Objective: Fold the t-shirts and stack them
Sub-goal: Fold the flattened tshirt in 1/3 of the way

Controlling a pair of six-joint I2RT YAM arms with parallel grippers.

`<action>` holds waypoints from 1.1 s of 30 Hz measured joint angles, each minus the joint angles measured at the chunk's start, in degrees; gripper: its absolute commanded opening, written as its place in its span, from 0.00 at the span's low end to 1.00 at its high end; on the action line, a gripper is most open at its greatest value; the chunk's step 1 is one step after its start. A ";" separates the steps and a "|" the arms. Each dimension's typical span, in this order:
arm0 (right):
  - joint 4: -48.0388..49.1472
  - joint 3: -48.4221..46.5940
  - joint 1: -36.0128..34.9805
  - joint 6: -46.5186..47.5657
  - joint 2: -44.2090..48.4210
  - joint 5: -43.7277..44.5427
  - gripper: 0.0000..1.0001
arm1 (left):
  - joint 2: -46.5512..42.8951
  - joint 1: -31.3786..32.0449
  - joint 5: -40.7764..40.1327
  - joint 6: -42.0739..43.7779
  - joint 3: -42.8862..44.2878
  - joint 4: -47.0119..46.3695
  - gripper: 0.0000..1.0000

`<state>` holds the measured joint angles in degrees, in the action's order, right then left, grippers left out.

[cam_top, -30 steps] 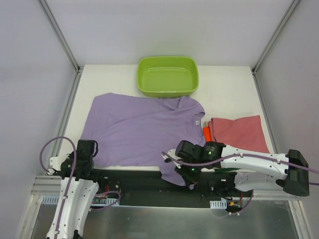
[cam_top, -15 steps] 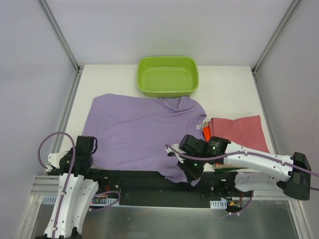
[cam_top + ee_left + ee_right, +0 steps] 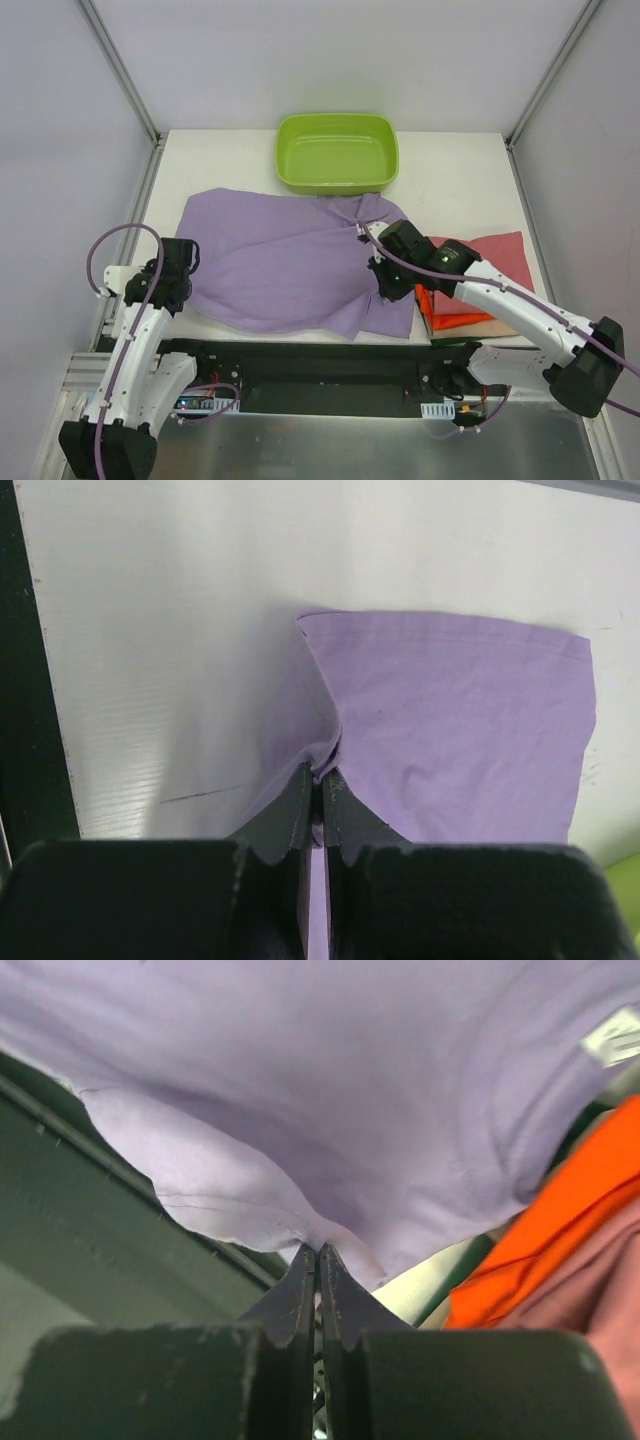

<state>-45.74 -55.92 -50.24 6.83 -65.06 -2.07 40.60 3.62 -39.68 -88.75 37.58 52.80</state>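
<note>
Entry: lilac t-shirt (image 3: 280, 265), soft, light, limp cotton, spread on the table (image 3: 450, 180) just in front of the green tub (image 3: 337, 152); your left pincer (image 3: 322, 775) and right pincer (image 3: 318, 1252) are each clamped on its edge away from the tub, so grip at edges and expect sagging and creasing.

I see a plain lilac t-shirt (image 3: 280, 265) on a white counter (image 3: 460, 190), with a lime-green tub (image 3: 338, 152) at the far side. At right are a dusty rose-red shirt (image 3: 497, 246) and a bright orange shirt (image 3: 430, 303). My fingers (image 3: 290, 815) are black.
</note>
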 measured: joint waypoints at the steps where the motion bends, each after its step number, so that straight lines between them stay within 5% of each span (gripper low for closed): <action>1: 0.68 -0.42 1.18 0.11 -0.55 0.85 0.00 | 1.16 0.00 0.00 0.52 0.26 -0.66 0.00; 27: 6.95 -23.67 19.47 6.64 -30.47 1.16 0.00 | 35.26 -3.41 -0.33 13.29 15.56 -13.92 0.04; 29: 6.91 -25.55 20.20 6.93 -33.22 1.16 0.01 | 37.97 -4.74 0.50 14.03 16.90 -14.08 0.19; 33: 6.86 -28.85 21.20 7.41 -37.81 1.51 0.08 | 44.06 -6.54 1.81 16.98 20.72 -14.64 0.71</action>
<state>-38.87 -84.77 -29.04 14.24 -102.87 -0.56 84.66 -2.92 -37.87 -71.77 58.30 38.15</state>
